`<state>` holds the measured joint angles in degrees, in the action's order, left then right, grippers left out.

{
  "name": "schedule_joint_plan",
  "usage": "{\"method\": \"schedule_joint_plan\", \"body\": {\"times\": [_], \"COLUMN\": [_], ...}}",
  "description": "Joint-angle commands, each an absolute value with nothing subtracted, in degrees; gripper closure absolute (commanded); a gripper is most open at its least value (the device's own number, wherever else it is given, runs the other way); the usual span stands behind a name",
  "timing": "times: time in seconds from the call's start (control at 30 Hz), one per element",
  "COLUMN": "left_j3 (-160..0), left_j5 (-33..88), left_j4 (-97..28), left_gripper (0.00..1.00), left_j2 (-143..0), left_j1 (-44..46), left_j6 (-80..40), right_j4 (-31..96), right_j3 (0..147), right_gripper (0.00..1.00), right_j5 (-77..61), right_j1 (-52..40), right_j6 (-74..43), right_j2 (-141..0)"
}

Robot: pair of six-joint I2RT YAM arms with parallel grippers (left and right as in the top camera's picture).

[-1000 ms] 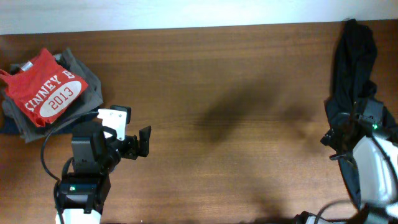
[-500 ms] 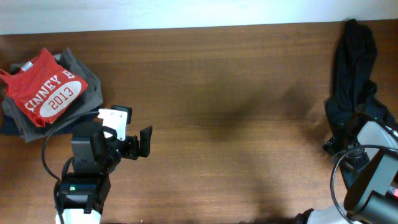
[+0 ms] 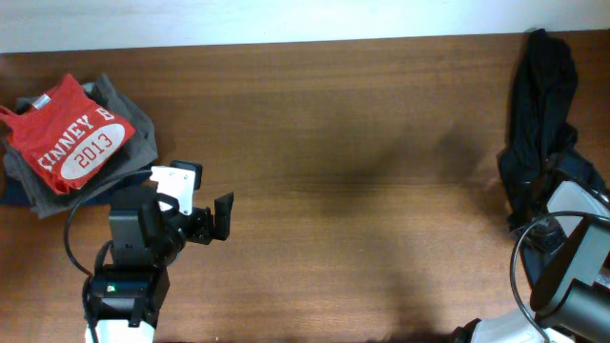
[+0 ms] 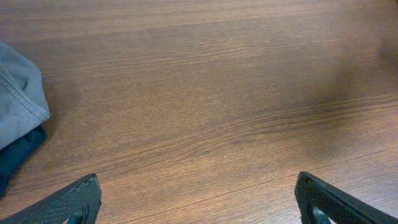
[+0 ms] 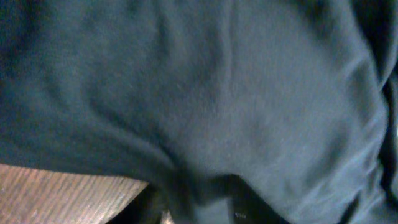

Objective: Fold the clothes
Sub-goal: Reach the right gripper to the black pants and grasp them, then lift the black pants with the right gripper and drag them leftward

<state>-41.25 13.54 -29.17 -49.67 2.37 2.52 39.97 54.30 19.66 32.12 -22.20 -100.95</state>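
Observation:
The clothes (image 3: 541, 105), long black trousers, lie bunched in a strip at the table's far right edge. My right gripper (image 3: 526, 211) is at their near end, its fingers buried in the cloth. In the right wrist view the dark fabric (image 5: 205, 93) fills the frame, and my right gripper (image 5: 202, 208) is closing on a fold of it; only the dark fingers (image 5: 252, 205) show. My left gripper (image 3: 221, 217) hovers open over bare wood at the left, far from the trousers. In the left wrist view my left gripper (image 4: 199, 202) holds nothing.
A red T-shirt (image 3: 71, 143) printed "2013" tops a pile of grey folded garments (image 3: 133, 124) at the far left. The grey cloth (image 4: 18, 102) and a navy piece (image 4: 15, 155) lie just left of my left gripper. Brown wooden table (image 3: 362, 143) spans between.
The right arm has dropped toward the near end of the trousers and its jaws are closing on the fabric. The left arm has not moved.

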Motion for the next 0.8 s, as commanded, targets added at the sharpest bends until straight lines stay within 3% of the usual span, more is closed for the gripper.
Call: {"method": "schedule_joint_plan", "body": {"times": [0.0, 0.07, 0.1, 0.37, 0.77], "left_j3": [-42.6, -42.6, -42.6, -42.6, -42.6], "left_j5": [14.4, 14.4, 14.4, 14.2, 10.0], "left_j4": [-28.6, -28.3, -28.3, -27.1, -22.6], "left_gripper": [0.01, 0.01, 0.01, 0.01, 0.01], "left_j2": [-49.4, -49.4, -49.4, -49.4, -49.4], "left_j1": [2.6, 2.6, 2.6, 2.6, 2.6], "left_j6": [2.2, 2.2, 2.2, 2.2, 2.2], "right_j4": [40.5, 40.6, 41.0, 44.1, 30.6], "right_j3": [52.6, 52.6, 52.6, 53.7, 63.3], "right_gripper": [0.79, 0.94, 0.96, 0.96, 0.96], "right_j5": [19.9, 18.0, 16.3, -1.2, -19.7], "right_j1": [32.3, 32.3, 32.3, 28.0, -9.1], "right_j6": [-22.8, -22.8, -22.8, -19.9, -23.5], "right_j2": [-103.0, -103.0, -103.0, -102.1, -96.4]}}
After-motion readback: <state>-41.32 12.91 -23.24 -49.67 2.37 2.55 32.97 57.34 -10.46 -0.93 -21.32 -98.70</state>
